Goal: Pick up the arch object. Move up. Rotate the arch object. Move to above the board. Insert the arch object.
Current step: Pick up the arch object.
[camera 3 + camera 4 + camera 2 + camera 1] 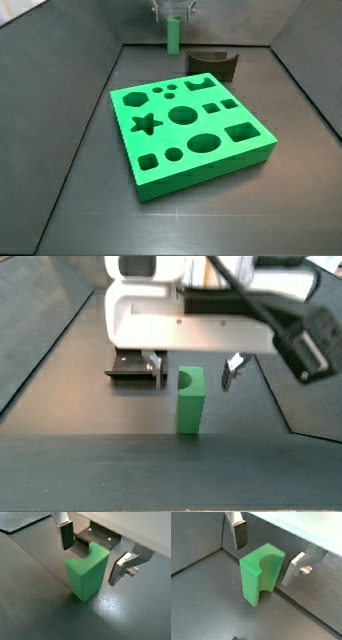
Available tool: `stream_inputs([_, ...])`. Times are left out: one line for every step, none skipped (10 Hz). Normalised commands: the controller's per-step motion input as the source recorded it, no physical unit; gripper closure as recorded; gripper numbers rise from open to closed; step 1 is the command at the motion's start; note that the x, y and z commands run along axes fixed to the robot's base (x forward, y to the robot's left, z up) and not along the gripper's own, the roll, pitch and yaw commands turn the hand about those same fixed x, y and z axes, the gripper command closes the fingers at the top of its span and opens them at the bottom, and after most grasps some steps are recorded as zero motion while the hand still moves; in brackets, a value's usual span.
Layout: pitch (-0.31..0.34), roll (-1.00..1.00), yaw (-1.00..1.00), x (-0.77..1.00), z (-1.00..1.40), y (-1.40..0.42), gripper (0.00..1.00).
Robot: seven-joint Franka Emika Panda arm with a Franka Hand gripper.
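The arch object (pixel 256 577) is a small bright green block with a curved notch at its top. It stands upright on the dark floor, as both wrist views (pixel 85 574) and both side views (pixel 173 38) (pixel 191 404) show. My gripper (pixel 264 564) is open, with one finger on each side of the block's upper part and a gap on both sides; it also shows in the wrist view (pixel 91 565) and from the side (pixel 195 374). The board (pixel 187 125), a large green slab with shaped holes, lies in the middle of the floor, well away from the block.
The dark fixture (pixel 100 538) stands near the arch object and shows in both side views (pixel 214 62) (pixel 131 366). Grey walls (pixel 80 90) enclose the floor on the sides and back.
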Motion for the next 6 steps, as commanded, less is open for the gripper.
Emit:
stream_inputs([-0.126, -0.17, 0.0, 0.0, -0.47, 0.0, 0.0])
stream_inputs([-0.084, -0.16, 0.0, 0.0, -0.45, 0.05, 0.0])
stream_inputs([-0.037, -0.24, -0.09, 0.0, -0.36, 0.08, 0.0])
stream_inputs([-0.019, -0.31, -0.18, -0.08, -0.08, 0.13, 0.0])
stream_inputs([-0.001, -0.25, -0.17, -0.19, 0.0, 0.12, 0.0])
stream_inputs([-0.003, -0.08, 0.0, -0.15, -0.11, 0.0, 0.0])
